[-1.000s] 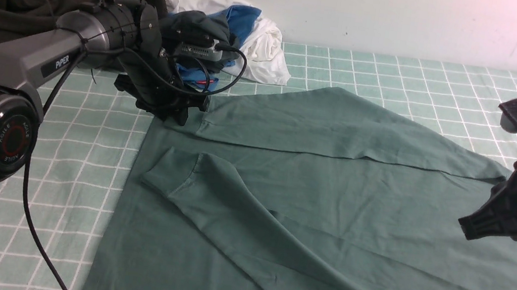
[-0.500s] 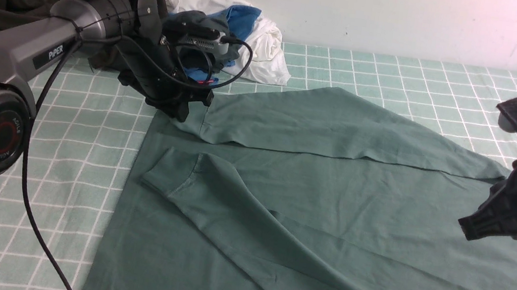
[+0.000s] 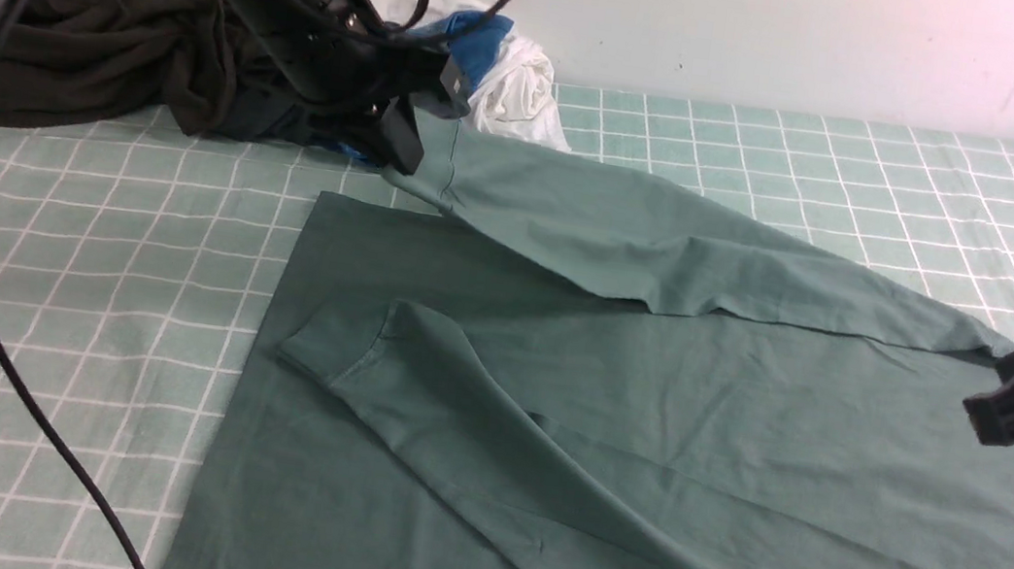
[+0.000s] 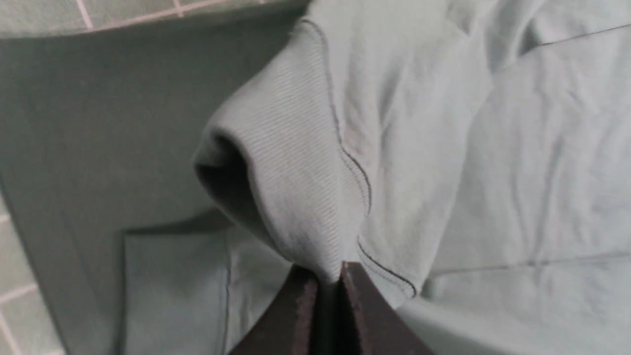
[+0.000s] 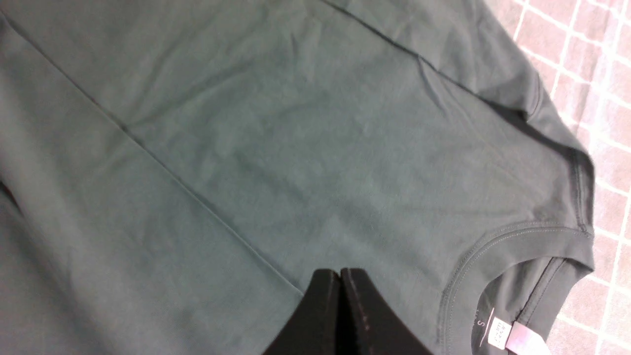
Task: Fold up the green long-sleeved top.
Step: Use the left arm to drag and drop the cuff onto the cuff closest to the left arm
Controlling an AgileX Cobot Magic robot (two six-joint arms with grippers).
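left claw pinching sleeve cuff, right claw cropped

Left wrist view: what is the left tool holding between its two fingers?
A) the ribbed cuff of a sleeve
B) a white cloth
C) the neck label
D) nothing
A: the left tool is shut on the ribbed cuff, whose green fabric is pinched at its tips.

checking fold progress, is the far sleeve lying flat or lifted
Lifted at one end. The left gripper is shut on the cuff, holding it above the shirt; the sleeve slopes down from there.
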